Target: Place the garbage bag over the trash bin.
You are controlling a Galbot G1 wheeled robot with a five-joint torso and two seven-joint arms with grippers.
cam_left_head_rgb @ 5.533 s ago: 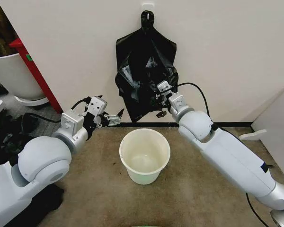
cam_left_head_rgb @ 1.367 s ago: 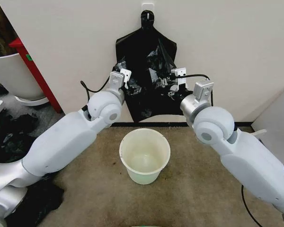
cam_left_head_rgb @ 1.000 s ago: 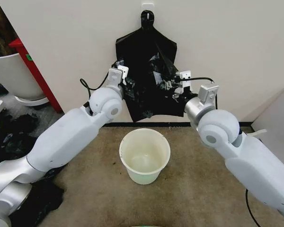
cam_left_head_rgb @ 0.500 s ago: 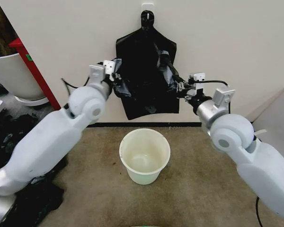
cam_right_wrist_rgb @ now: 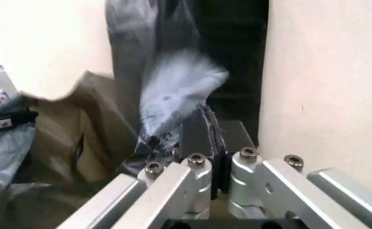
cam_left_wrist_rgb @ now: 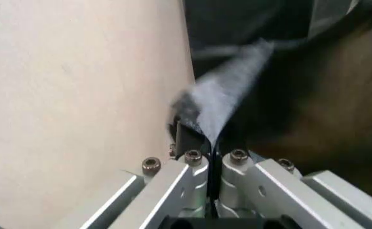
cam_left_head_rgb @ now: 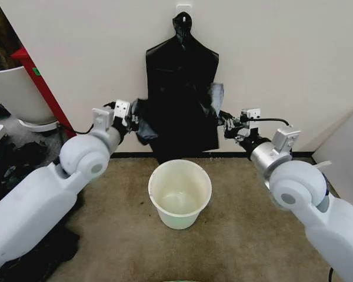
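1. Bin (cam_left_head_rgb: 180, 193) – upright on the floor, mouth open, nearest the robot and midway between the arms.
2. Left gripper (cam_left_head_rgb: 133, 116) – clenched on the bag's left edge; film pinched between closed fingers (cam_left_wrist_rgb: 198, 167).
3. Right gripper (cam_left_head_rgb: 222, 121) – clenched on the right edge, likewise.
4. Bag (cam_left_head_rgb: 182, 94) – hanging long axis vertical against the wall beyond the bin, stretched between both grippers; its lower edge sits above and behind the rim, neither arm nearer.
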